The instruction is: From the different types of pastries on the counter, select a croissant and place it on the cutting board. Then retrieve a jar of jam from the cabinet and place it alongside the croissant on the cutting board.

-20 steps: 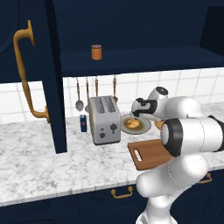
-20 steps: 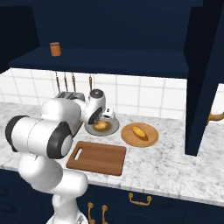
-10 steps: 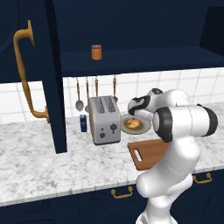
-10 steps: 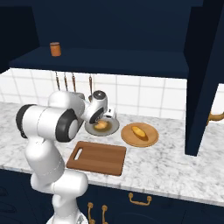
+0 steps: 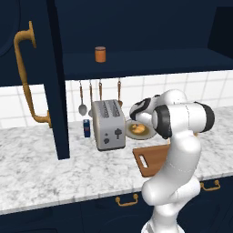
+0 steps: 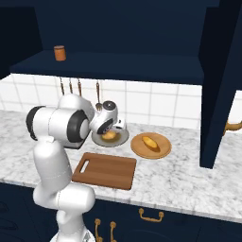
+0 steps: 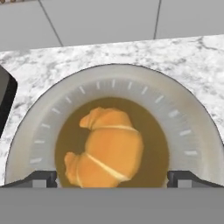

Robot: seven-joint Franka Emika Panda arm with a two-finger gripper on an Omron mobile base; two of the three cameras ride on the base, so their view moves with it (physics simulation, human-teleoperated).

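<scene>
Croissant (image 7: pixel 105 146) lengthwise, horns seemingly left.

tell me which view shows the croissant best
The hand view: the curved golden-yellow croissant lies in close-up in its grey-rimmed plate, between the open pincer tips. In the right base view it is a small golden piece beside the hand. In the left base view it is small but in plain sight beside the arm.

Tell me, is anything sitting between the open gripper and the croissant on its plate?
Nothing visible does. In the hand view the croissant lies bare in the middle of the grey plate, and the gripper is open, one fingertip on each side of it, with only the plate's surface between.
</scene>
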